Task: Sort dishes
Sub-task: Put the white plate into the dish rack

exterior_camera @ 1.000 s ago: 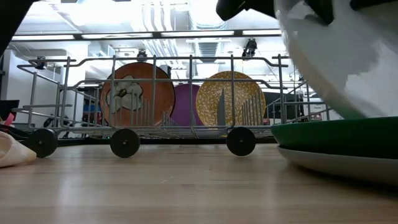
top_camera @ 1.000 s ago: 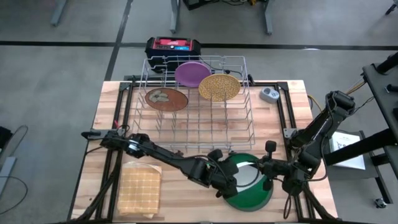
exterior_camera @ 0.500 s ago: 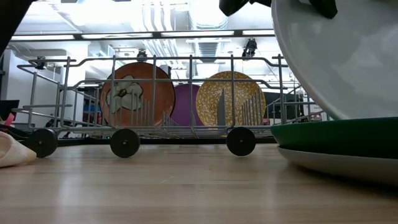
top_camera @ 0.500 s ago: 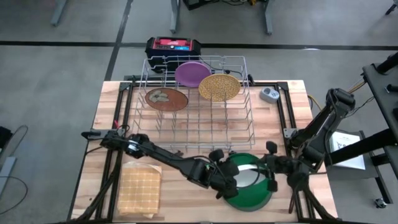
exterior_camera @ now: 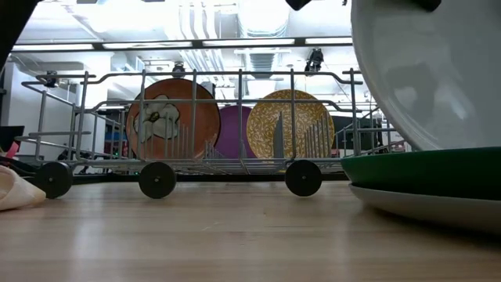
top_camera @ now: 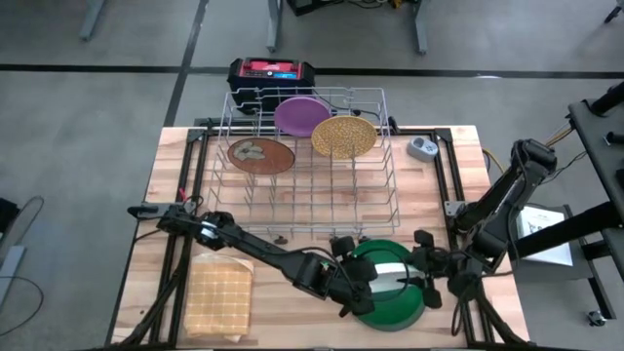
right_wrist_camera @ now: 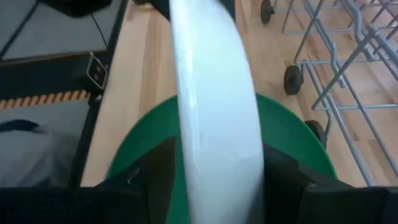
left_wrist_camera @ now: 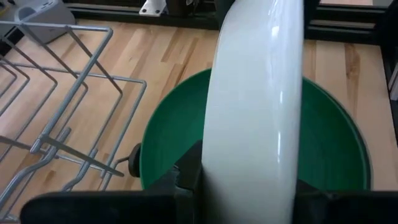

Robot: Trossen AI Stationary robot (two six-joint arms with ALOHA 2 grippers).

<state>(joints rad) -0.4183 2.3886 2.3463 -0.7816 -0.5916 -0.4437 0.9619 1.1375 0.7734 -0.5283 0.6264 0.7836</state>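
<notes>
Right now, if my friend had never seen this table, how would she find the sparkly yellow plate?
Look for the wire dish rack at the far end of the wooden table. Three plates stand in it; the yellow speckled plate is at its far right end, right of the purple plate. It alone is golden with fine speckles; the brown plate has grey blotches instead.

The white plate (exterior_camera: 427, 74) is cut off by the low view's top and right edges.

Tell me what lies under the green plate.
In the low view a pale plate lies directly under the green plate, only its rim showing. Anything beneath that is hidden.
</notes>
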